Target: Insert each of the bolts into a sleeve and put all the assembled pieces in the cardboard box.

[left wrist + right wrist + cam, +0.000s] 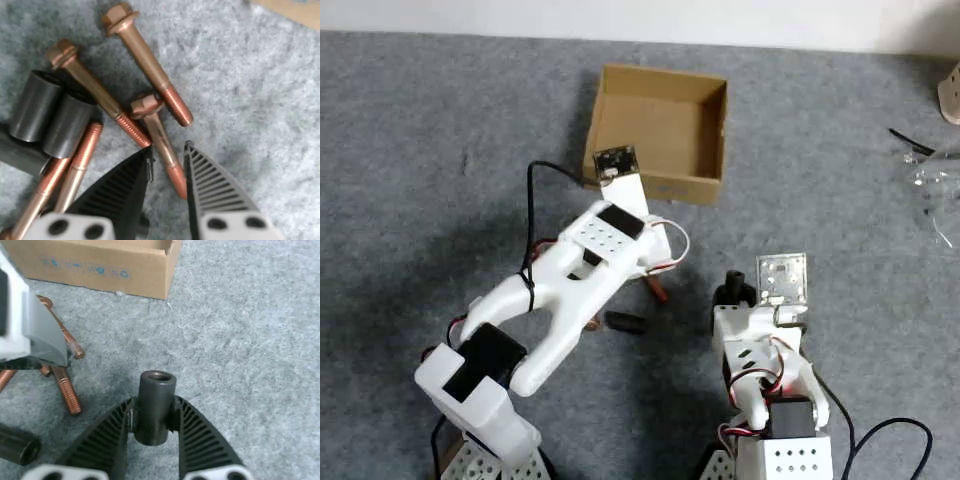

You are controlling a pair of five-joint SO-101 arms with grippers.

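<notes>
Several copper bolts (145, 60) lie in a loose heap on the grey carpet, beside three black sleeves (60, 122). My left gripper (168, 150) is open and low over the heap, its fingers on either side of one bolt's (159, 132) threaded end. My right gripper (154, 406) is shut on a black sleeve (156, 390), held upright with its bore facing up, to the right of the heap. From above, that sleeve (735, 291) sits at the tip of the right arm. The cardboard box (660, 125) stands open beyond the left arm.
One more black sleeve (625, 322) lies on the carpet between the two arms. The left arm's white body (590, 260) covers most of the heap from above. Clear plastic parts (930, 170) lie at the far right edge.
</notes>
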